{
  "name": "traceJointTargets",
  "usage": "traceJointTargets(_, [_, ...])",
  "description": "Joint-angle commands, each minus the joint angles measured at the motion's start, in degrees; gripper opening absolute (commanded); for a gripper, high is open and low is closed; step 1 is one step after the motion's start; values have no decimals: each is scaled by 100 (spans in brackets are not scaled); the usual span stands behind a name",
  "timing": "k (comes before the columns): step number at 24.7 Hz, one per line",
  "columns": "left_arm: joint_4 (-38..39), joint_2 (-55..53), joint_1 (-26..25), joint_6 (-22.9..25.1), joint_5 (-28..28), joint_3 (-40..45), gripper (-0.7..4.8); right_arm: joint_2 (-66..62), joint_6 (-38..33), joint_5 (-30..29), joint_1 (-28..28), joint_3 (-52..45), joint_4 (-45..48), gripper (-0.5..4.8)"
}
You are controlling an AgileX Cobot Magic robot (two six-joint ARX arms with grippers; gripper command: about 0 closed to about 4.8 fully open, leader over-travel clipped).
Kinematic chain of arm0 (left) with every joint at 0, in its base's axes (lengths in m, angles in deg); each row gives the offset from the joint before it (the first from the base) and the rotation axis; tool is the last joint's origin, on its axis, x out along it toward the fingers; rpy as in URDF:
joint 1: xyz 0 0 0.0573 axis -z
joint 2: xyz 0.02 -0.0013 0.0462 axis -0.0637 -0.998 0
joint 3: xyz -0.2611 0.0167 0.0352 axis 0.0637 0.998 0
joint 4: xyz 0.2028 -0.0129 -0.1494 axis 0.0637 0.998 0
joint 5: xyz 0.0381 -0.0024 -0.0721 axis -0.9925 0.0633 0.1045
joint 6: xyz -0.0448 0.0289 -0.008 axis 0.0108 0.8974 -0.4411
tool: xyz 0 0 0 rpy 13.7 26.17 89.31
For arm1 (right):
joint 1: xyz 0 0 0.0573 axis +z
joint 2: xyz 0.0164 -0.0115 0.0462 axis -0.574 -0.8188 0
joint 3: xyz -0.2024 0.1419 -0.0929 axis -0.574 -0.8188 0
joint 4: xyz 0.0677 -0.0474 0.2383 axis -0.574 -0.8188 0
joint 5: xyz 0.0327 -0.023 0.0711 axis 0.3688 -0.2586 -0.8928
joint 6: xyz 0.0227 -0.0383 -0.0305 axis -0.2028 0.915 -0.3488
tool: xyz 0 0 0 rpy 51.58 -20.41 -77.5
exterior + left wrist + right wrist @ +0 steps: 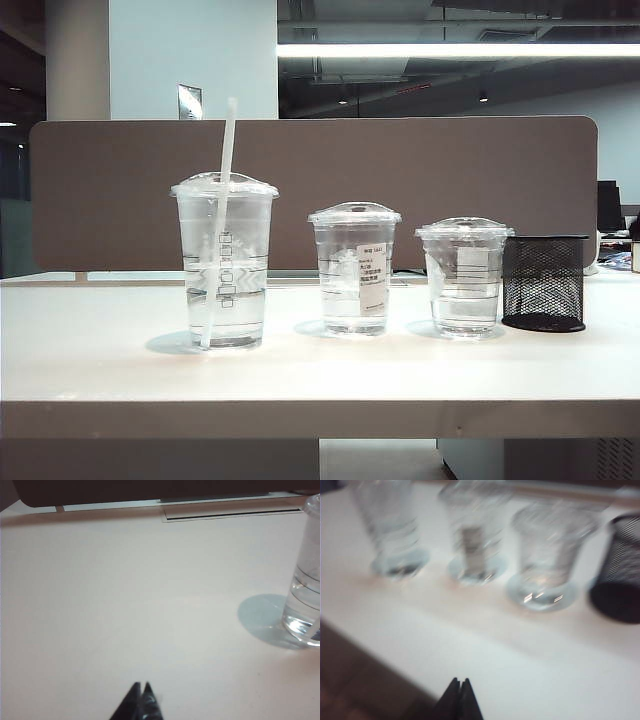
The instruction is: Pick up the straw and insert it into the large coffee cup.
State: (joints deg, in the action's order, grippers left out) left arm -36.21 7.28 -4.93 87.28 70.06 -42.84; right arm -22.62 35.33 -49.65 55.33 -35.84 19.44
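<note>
One white table point(320, 375) fills the lower half of the exterior view, with one brown partition point(120, 190) behind it. Three clear lidded cups stand in a row: the large coffee cup point(224, 262) at left centre, a medium cup point(354, 268) in the middle, a short cup point(464, 276) to its right. One black mesh holder point(544, 283) stands just beside the short cup. One straw point(222, 190) leans inside the large cup, poking through its lid. Two grippers, left gripper point(141, 686) and right gripper point(459, 681), hang over the table, fingers together, empty.
</note>
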Motion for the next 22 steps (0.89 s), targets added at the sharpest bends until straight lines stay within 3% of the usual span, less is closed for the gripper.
traceJointTargets(1, [11,-2,4,17,13,-9,-2,199,-17,15,-623,35,107,0])
traceJointTargets(8, [11,-2,4,17,24,-9,-2,201,-17,57,-1687,37,-28,0])
traceJointTargets(12, [11,-2,4,17,24,-9,-2,201,-20,557,-1757,33,-74,0])
traceJointTargets(22, [11,-2,4,17,24,-9,-2,201,-20,562,-1751,33,-85,0])
